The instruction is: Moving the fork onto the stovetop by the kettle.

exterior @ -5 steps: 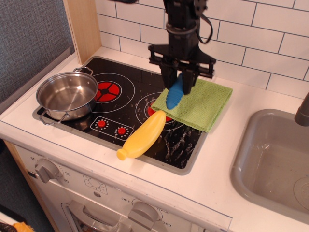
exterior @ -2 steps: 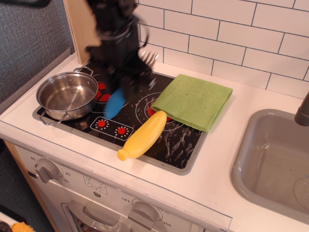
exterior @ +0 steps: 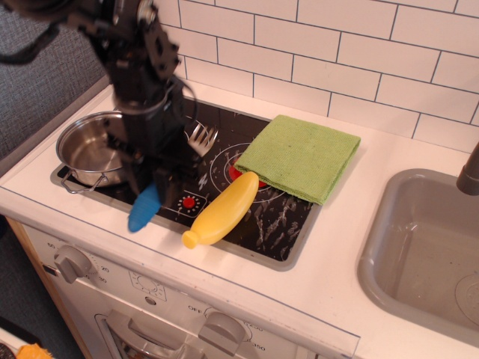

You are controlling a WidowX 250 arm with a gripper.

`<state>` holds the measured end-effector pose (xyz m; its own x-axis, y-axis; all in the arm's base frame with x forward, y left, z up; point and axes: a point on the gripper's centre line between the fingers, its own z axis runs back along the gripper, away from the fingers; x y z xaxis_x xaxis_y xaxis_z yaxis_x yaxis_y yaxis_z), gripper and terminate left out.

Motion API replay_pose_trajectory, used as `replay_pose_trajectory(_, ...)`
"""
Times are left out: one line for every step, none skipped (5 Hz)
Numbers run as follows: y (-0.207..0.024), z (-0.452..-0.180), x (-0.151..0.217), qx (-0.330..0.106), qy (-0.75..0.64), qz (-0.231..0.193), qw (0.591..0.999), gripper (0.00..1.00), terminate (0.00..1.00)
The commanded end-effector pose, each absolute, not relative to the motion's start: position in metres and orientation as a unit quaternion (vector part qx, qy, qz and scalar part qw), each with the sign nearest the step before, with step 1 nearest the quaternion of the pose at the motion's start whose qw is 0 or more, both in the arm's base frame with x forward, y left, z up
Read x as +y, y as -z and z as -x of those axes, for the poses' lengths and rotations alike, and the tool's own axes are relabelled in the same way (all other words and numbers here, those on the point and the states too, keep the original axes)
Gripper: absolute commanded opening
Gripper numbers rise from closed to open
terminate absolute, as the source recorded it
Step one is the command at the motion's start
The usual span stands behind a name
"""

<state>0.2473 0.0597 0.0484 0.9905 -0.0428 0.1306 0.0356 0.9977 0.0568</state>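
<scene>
My gripper (exterior: 159, 166) is shut on the fork (exterior: 147, 205), which has a thick blue handle hanging down over the front edge of the stovetop (exterior: 277, 224) and silver tines (exterior: 199, 137) pointing up to the right. The fork is held tilted, just above the black cooktop, right of the kettle (exterior: 93, 149), a shiny steel pot on the left burner. The arm hides the kettle's right side and the left burner.
A yellow banana-shaped toy (exterior: 223, 208) lies on the cooktop right of the fork. A folded green cloth (exterior: 303, 155) overlaps the cooktop's right back corner. A grey sink (exterior: 426, 250) is at the right. White tiles stand behind.
The gripper has carried the fork from above the green cloth leftward and forward across the cooktop, at the same height, next to the kettle.
</scene>
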Motion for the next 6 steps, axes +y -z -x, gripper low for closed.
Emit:
replay_pose_trajectory(-0.044,-0.256,0.080,-0.073,-0.026,-0.041,0.996,0.00,0.00)
replay_pose_trajectory(-0.044,-0.265,0.092,-0.076,-0.051,-0.041,0.995,0.00,0.00)
replay_pose_trajectory(-0.034,-0.264,0.097,-0.060,-0.057,-0.041,0.996,0.00,0.00)
replay_pose_trajectory(-0.024,-0.249,0.090,-0.043,-0.038,-0.043,0.997,0.00,0.00)
replay_pose_trajectory(-0.019,-0.236,0.082,-0.034,-0.022,-0.044,0.998,0.00,0.00)
replay_pose_trajectory(-0.018,-0.233,0.081,-0.026,-0.019,-0.041,0.999,1.00,0.00)
